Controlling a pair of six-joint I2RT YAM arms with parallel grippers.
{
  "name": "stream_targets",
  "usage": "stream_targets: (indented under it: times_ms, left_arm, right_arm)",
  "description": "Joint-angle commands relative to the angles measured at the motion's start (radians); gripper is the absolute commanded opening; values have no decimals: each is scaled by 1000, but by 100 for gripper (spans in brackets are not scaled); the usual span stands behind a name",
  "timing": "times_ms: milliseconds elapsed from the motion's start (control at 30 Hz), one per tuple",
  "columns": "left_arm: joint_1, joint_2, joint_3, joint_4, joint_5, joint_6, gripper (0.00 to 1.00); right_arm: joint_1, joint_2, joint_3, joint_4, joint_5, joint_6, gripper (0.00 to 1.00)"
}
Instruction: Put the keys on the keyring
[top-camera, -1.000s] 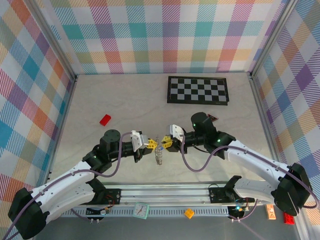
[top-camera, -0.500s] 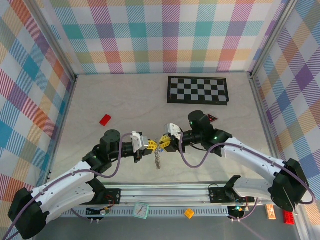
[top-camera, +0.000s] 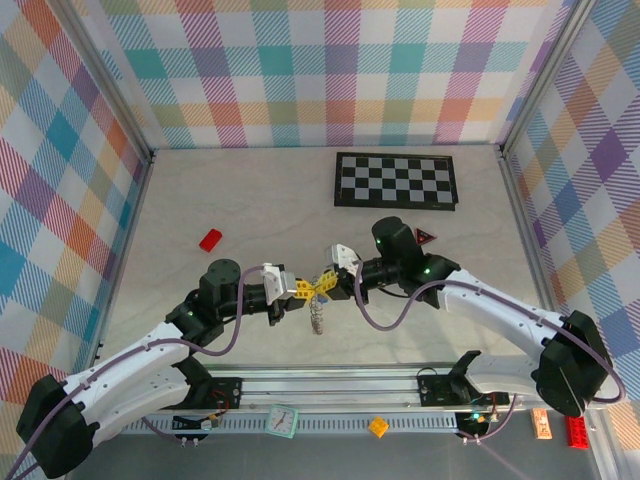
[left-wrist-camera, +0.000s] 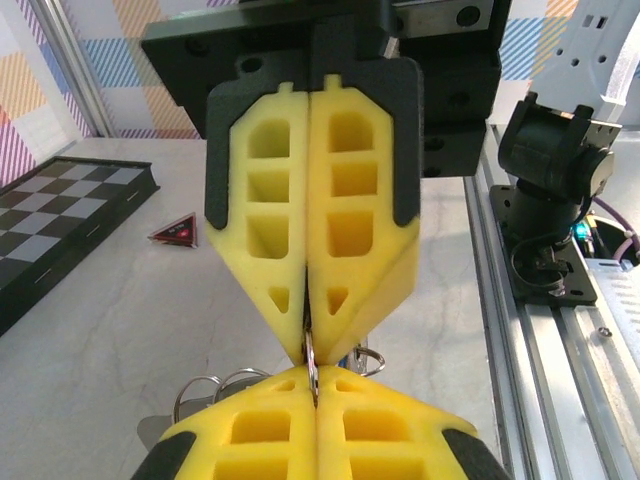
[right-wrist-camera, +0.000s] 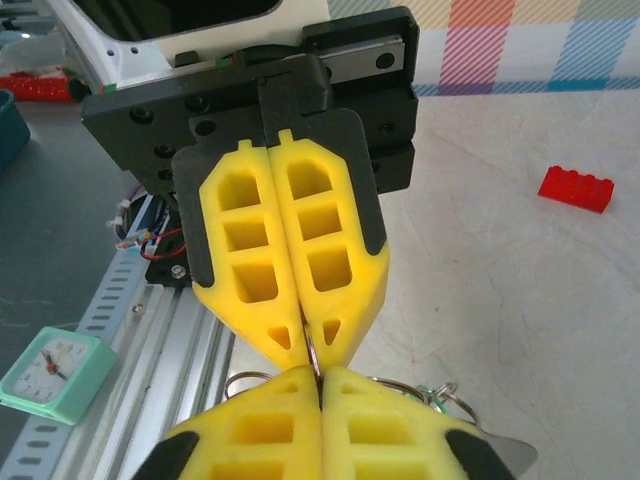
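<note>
Pinching tip to tip: left gripper (left-wrist-camera: 315, 388) and right gripper (left-wrist-camera: 308, 342), each with its yellow fingers pressed flat together along the seam.

Item held: keyring (top-camera: 318, 316). A thin metal edge of it runs from one pair of tips straight into the other, so both grippers are clamped on it where they meet.

Left wrist view: wire loops of the keyring bulge out to either side of the meeting tips, just under them. Right wrist view: the same loops, again spilling to both sides.

Top external view adds the rest of the keyring, a short silvery strand hanging straight below the joined tips. Whether its lower end touches the table (top-camera: 250, 210) cannot be told.

Farther out, left wrist view:
- red triangle (left-wrist-camera: 178, 232) on the table, left of the right gripper's fingers
- chequered board (left-wrist-camera: 60, 215), farther left again

Farther out, right wrist view, different items:
- teal clock (right-wrist-camera: 55, 375), low and left of the left gripper's fingers, beside the rail (right-wrist-camera: 150, 330)
- red block (right-wrist-camera: 577, 188), well to their right
</note>
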Motion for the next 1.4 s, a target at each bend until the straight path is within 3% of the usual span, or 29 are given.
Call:
stream_targets:
  times_ms: [0,67,133,233,633,1367]
  left_arm:
    - [-5,-4,0,83,30,16,0]
    - [-5,-11,0,63,-22,5,5]
    - [-5,-19,9,14,-69,5,21]
    - [-5,-25,31,-70,-110,13,28]
    - [-5,-6,102,-186,-92,32,26]
    - [-4,16,121,-216,-47,21,22]
  right_arm:
    - [0,13,49,-48,-34,-37,0]
    - [0,9,62,-81,-19,-62,0]
    - [0,5,80,-128,1,-93,0]
    - [0,8,114,-203,31,-144,0]
    - [61,74,259,-426,169,-304,0]
    - [112,74,275,-403,308,-326,0]
